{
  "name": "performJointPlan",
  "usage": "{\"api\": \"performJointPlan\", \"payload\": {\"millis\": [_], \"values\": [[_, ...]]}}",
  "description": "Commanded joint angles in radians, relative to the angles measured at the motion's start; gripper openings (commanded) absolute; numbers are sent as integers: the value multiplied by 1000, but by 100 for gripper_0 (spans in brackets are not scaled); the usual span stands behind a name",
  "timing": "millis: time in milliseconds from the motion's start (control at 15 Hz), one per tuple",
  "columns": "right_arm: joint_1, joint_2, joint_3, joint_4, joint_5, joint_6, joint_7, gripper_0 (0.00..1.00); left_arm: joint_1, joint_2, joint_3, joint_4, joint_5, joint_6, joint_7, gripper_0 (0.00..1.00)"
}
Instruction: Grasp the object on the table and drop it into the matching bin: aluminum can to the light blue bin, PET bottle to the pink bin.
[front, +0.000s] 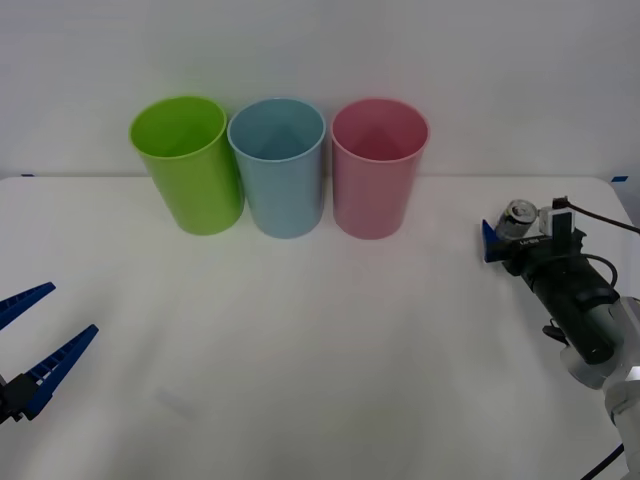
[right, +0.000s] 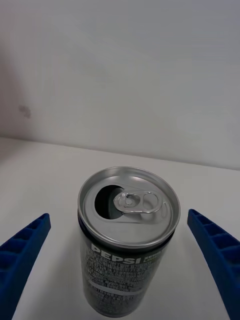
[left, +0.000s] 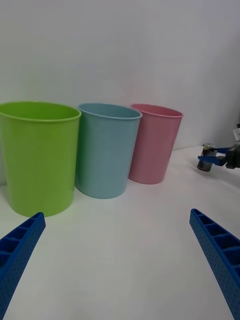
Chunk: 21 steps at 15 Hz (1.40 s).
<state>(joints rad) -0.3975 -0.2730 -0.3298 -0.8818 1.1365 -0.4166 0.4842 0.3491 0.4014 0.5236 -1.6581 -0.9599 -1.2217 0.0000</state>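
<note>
The aluminum can (front: 518, 215), dark grey with a shiny silver top and an opened pull tab, stands upright on the white table (front: 320, 360) at the far right. My right gripper (front: 514, 233) is open and straddles it. In the right wrist view the can (right: 127, 235) sits between the two blue fingers (right: 25, 250), with a gap on each side. The light blue bin (front: 283, 175) and the pink bin (front: 376, 175) stand side by side at the back. My left gripper (front: 70, 310) rests open at the front left, with nothing in it.
A lime green bin (front: 192, 170) stands left of the light blue one, the three in a tight row against the white wall. From the left wrist I see the bins (left: 105, 155) and the far-off can (left: 205, 164). Bare tabletop lies between bins and arms.
</note>
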Motion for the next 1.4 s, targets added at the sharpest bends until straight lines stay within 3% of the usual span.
{"api": "performJointPlan", "payload": {"millis": [67,867,1400], "values": [[2,0,0,0,0,-2,7,0,0,0,0,0,0,0,0,100],[22,-2,-5,-5,-12,-85,4,0,0,0,0,0,0,0,0,100],[157,-9,54,-226,-26,-111,-44,0,0,0,0,0,0,0,0,100]]}}
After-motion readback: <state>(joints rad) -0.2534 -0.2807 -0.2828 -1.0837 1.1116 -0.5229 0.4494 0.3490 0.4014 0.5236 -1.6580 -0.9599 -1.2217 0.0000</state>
